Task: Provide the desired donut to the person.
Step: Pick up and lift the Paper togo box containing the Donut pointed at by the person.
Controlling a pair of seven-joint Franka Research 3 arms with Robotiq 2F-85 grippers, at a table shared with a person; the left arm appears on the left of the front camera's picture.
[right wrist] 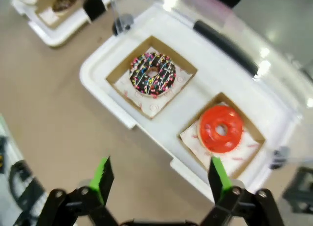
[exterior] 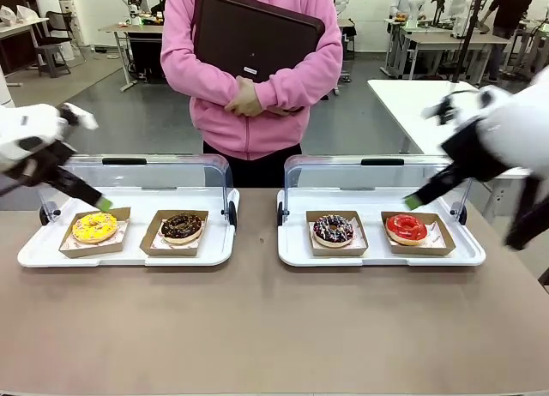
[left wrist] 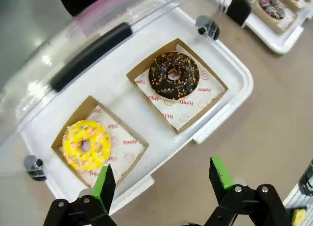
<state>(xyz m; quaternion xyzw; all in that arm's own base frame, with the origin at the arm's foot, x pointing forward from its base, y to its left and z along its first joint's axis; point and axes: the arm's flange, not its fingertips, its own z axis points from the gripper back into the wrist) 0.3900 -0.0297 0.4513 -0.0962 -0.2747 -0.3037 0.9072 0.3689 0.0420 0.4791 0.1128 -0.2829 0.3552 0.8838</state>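
- Person (exterior: 251, 130): 12 o'clock, far side. Hands (exterior: 247, 98) clasped over dark tray (exterior: 253, 36) hugged to chest, not pointing. Desired donut: cannot tell.
- Left tray (exterior: 34, 255) at 9 o'clock, right tray (exterior: 467, 255) at 3 o'clock. Lids raised.
- Cardboard boats: light, fairly stiff. Rim wall judged best hold.
- Yellow donut (exterior: 94, 227), nut-chocolate donut (exterior: 181, 227), sprinkle donut (exterior: 333, 230), red donut (exterior: 407, 229): soft, sticky glaze, crushable.
- Left gripper (left wrist: 162, 179): jaws spread, empty, angled down over left tray.
- Right gripper (right wrist: 160, 176): same, over right tray.
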